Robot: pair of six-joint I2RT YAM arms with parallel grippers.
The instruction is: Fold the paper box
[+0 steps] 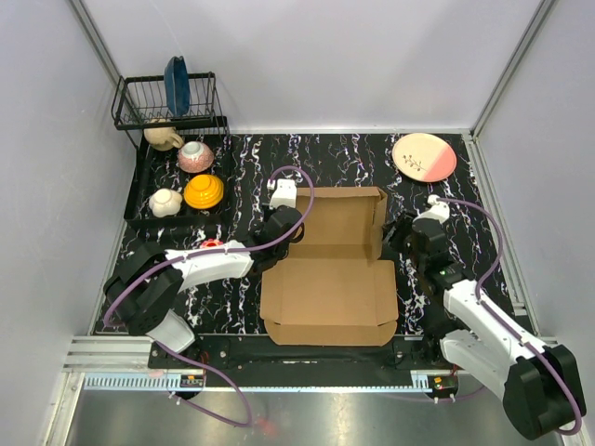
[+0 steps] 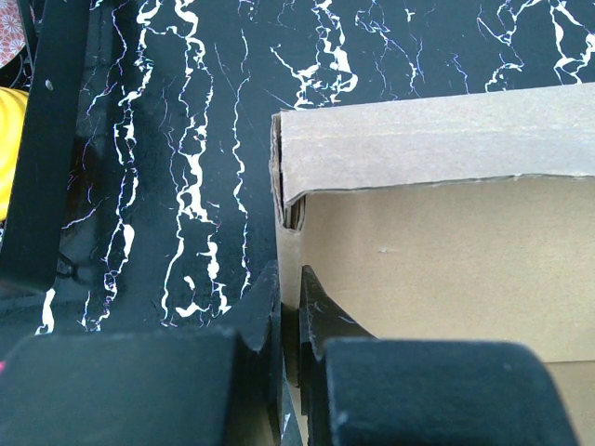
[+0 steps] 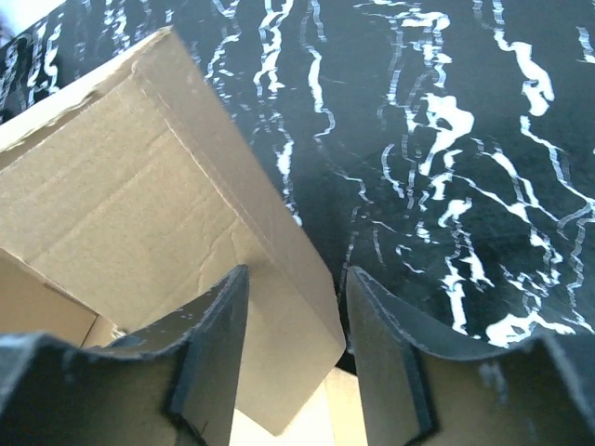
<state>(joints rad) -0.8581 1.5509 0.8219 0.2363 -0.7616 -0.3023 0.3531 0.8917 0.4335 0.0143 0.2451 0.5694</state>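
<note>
Two tools meet the paper box (image 1: 330,279), plain brown corrugated cardboard, at the centre of the top view on the black, white-veined counter (image 1: 242,167). The box's rear half has its walls raised. Its front panel lies flat, with the front edge close to the counter's near edge at the bottom of the frame.

Left tool (image 2: 290,297): at the box's left rear wall, fingers pressed together, pinching the edge of that wall.

Right tool (image 3: 297,279): at the right rear wall, fingers spread, with a tilted cardboard flap between them. A dark gap separates the flap from the right-hand finger.

Upper left of the top view: a black dish rack (image 1: 163,98) and a yellow bowl (image 1: 204,191), both apart from the box. Upper right: a pink plate (image 1: 424,156), also apart. Marbled counter shows between the box's rear wall and the plate.
</note>
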